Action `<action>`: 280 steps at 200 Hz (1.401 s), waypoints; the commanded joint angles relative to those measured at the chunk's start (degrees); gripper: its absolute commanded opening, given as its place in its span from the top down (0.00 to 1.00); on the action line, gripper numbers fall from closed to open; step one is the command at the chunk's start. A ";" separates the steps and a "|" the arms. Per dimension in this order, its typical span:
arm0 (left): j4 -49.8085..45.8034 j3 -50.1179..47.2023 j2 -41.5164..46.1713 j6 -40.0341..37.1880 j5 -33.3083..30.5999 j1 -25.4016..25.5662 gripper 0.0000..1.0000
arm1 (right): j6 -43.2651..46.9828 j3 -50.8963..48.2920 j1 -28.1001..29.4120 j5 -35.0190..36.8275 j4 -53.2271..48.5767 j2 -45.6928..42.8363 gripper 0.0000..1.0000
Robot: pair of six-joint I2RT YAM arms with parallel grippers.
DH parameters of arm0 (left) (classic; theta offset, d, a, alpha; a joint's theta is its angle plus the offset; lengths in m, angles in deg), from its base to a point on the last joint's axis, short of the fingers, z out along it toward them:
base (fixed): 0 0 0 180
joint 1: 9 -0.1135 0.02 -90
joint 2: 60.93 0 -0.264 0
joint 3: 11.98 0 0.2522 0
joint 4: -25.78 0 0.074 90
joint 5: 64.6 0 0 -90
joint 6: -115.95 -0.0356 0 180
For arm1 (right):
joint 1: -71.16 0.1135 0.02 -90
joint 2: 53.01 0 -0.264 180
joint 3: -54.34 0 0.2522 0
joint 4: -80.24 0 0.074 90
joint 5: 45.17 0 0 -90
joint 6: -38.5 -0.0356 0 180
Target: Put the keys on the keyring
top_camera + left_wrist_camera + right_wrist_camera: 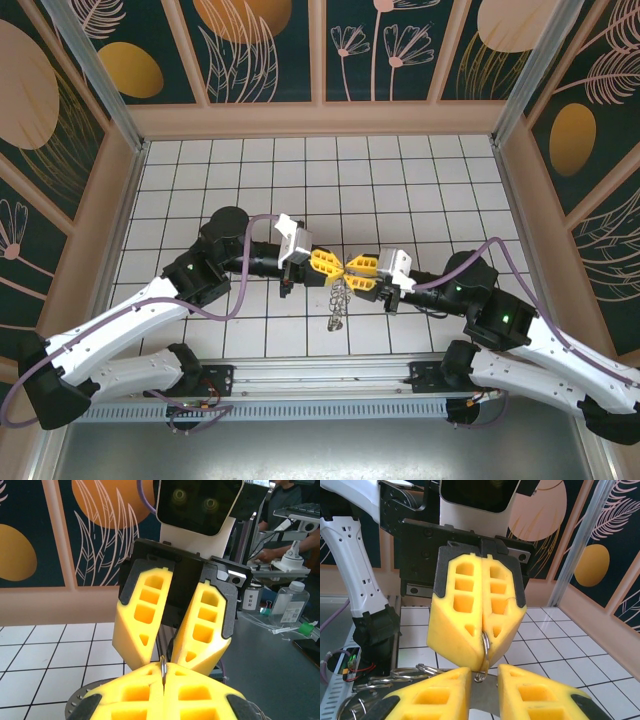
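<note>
My left gripper [337, 264] is shut on the thin silver keyring [484, 649], which stands on edge between its yellow fingertips [142, 690]. My right gripper [353, 266] meets it tip to tip above the middle tiles. Its fingers [445, 690] stand a little apart, with a flat grey metal key [492, 702] showing through the gap from beyond them and nothing held between them. The keyring's lower end [481, 676] touches the top edge of that key. More small rings [420, 670] and metal bits hang below the two grippers as a bunch [338, 302].
White tiled floor [300, 180] with patterned walls [250, 50] on three sides. A metal rail [310, 375] with the arm bases runs along the near edge. The left arm's white links [350, 565] stand well to the left of the grippers.
</note>
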 commanded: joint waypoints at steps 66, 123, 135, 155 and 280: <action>-2.99 3.13 -1.45 -1.28 2.17 0.42 1.00 | -0.37 0.57 0.31 -0.61 6.51 0.48 0.91; -2.85 3.16 -1.21 -1.67 2.14 0.45 1.00 | -0.72 0.88 0.34 1.48 3.90 -0.56 0.71; -2.69 3.26 -1.13 -1.64 2.33 0.47 1.00 | -0.81 0.92 0.32 1.74 3.33 -0.66 0.77; -2.52 3.22 -0.91 -1.70 2.47 0.41 1.00 | -1.14 1.06 0.33 1.76 2.43 -0.66 0.79; -1.50 2.13 0.87 -0.39 2.47 0.41 1.00 | -2.67 -0.17 0.34 1.33 1.71 -1.35 0.75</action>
